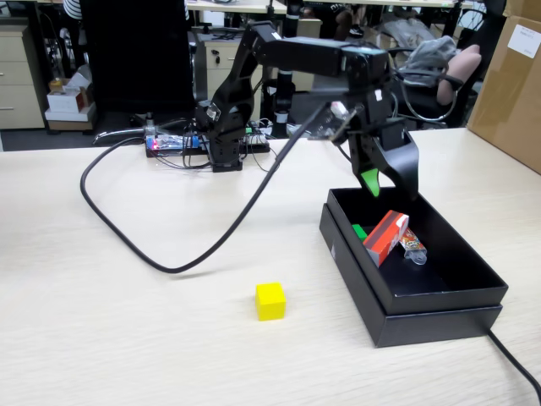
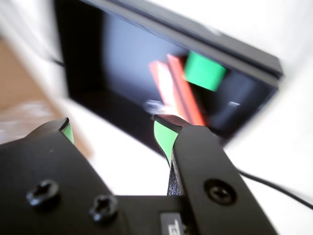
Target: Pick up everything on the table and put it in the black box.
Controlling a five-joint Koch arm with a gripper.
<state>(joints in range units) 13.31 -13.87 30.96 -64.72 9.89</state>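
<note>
The black box (image 1: 439,296) stands on the table (image 1: 127,321) at the right of the fixed view. Inside it lie the red rectangular box (image 1: 385,237), a green cube (image 1: 360,231) partly hidden behind it, and a small wrapped packet (image 1: 413,246). The yellow cube (image 1: 270,301) sits on the table left of the box. My gripper (image 1: 387,184) hangs open and empty above the box's far end. The blurred wrist view shows the green-padded jaws wide apart around my gripper (image 2: 115,128), with the black box (image 2: 88,58), red box (image 2: 178,90) and green cube (image 2: 205,71) beyond.
A thick black cable (image 1: 161,254) loops across the table from the arm's base (image 1: 224,148). A tan carton (image 1: 511,85) stands at the far right. Another cable (image 1: 516,364) runs off the box's near right corner. Office furniture fills the background.
</note>
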